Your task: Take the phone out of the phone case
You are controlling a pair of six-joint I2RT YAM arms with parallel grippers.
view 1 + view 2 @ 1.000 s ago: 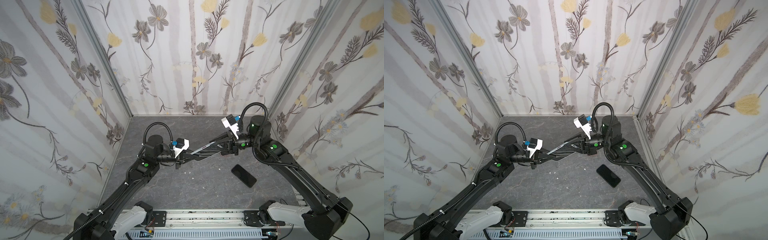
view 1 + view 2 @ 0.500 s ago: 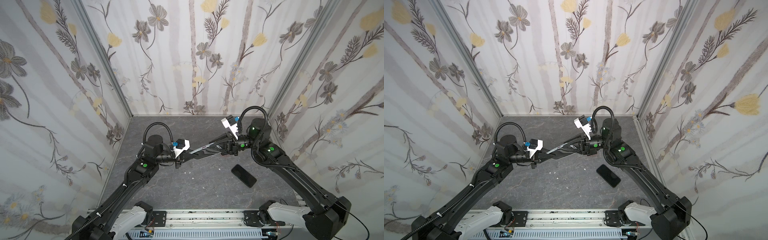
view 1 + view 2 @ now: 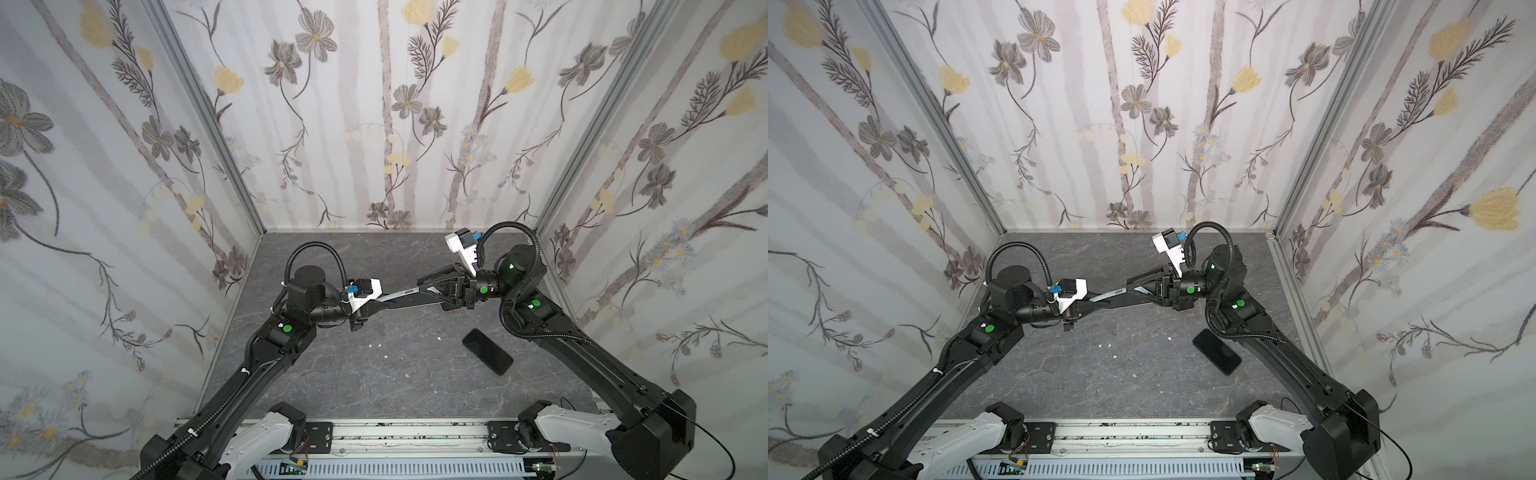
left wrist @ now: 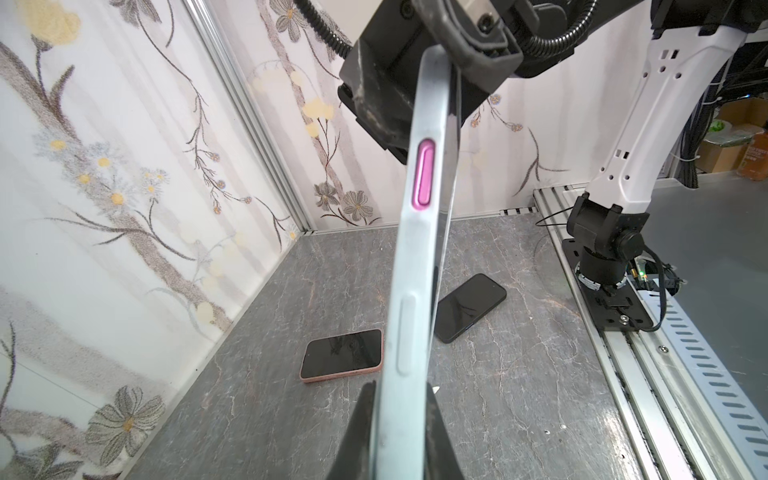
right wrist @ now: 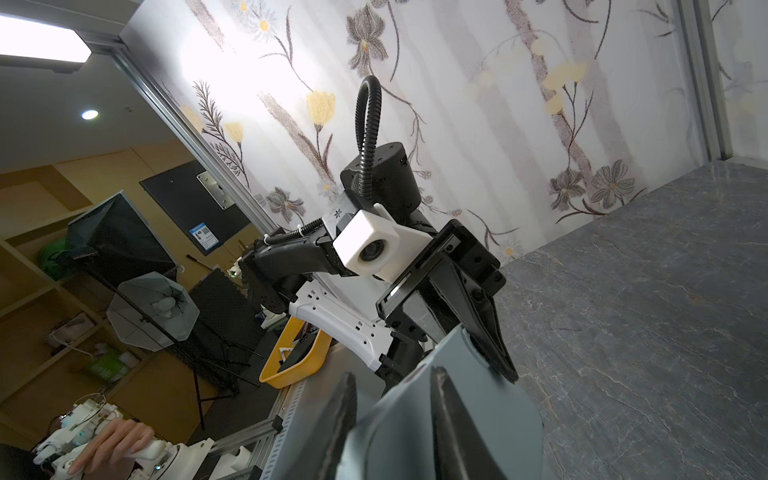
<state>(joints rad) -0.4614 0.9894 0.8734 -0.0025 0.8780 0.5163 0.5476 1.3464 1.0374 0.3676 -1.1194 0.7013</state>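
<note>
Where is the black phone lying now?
In both top views the black phone lies flat on the table, right of centre, beside the right arm.

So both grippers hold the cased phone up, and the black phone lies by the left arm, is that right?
Not quite: in both top views the black phone lies by the right arm; the cased phone is held as you say.

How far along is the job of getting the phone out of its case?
Done: the phone case is lifted off the table, with the left pincer and right pincer gripping opposite ends. In hand: the phone seems to show a thin edge parting from the case near the right pincer. Left: the phone is not out yet.
</note>
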